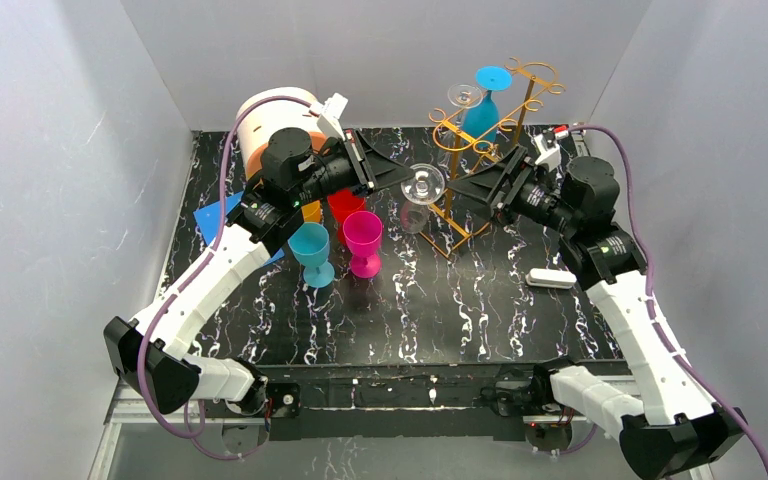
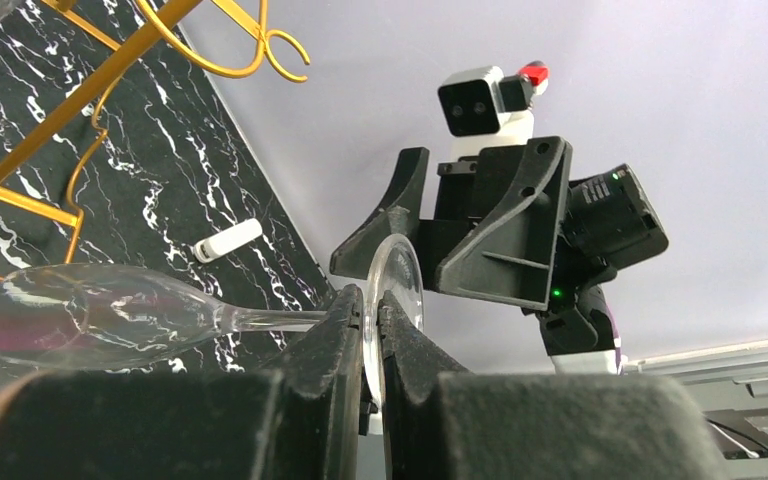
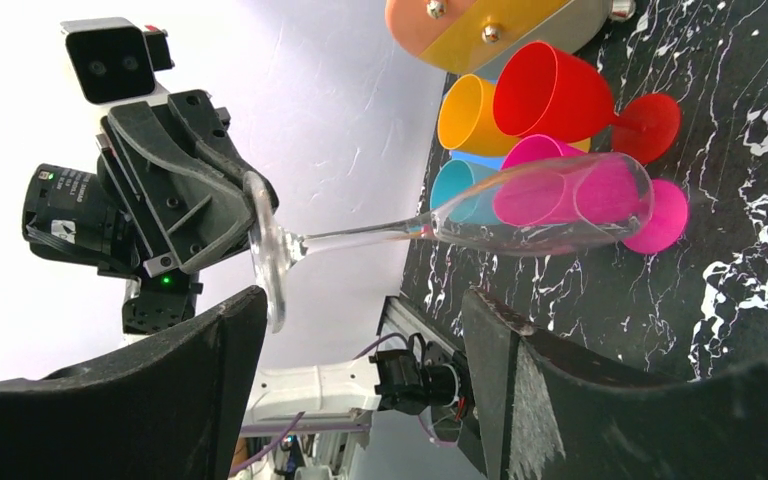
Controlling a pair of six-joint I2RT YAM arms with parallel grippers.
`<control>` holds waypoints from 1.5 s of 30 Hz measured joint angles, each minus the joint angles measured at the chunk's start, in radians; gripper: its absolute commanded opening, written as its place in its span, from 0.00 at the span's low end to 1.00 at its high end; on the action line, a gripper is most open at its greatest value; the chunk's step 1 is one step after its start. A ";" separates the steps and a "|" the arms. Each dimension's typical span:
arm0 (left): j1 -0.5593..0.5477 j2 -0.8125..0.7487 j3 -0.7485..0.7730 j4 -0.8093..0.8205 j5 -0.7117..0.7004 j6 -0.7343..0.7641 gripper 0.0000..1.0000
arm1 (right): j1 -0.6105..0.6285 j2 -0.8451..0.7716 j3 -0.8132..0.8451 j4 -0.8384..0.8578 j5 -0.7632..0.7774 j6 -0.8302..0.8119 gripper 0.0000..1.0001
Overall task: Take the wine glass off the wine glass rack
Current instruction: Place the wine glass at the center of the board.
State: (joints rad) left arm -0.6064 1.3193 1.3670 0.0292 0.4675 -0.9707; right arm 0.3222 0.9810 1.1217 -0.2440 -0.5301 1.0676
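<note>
A black, white-veined table [image 1: 520, 320] fills the scene. At its back, right of centre, stands the wine glass rack [image 2: 90, 90], a tall stand of thin golden-orange wire with curled scroll ends on the top rails. A blue glass [image 1: 482, 110] hangs upside down from it. Coloured goblets [image 1: 363, 240] stand in a group on the left of the table.

The wine glass [image 2: 190, 316] is clear, with a long narrow bowl, a thin stem and a flat round foot. It is in the air, off the rails, just beside the rack's near left side and between the two grippers.

The left gripper [image 2: 372, 300] has its fingers pressed together on the rim of the foot. The right gripper [image 3: 365, 300] faces it with fingers spread wide; whether it touches the foot cannot be told.

The glass's long axis is close to upright, foot uppermost and bowl pointing down toward the table.
</note>
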 measured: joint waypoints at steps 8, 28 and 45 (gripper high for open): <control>0.000 0.000 0.000 0.000 -0.015 -0.001 0.00 | 0.000 -0.035 0.000 0.013 0.021 -0.009 0.78; -0.002 0.001 -0.084 0.097 -0.001 -0.046 0.00 | 0.053 0.130 -0.040 0.281 -0.278 0.113 0.48; -0.005 0.002 -0.135 0.142 0.027 -0.059 0.17 | 0.066 0.151 -0.105 0.357 -0.268 0.167 0.05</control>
State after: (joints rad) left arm -0.6109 1.3209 1.2324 0.1715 0.4946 -1.0294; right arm 0.3885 1.1320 1.0172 0.1131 -0.7982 1.2346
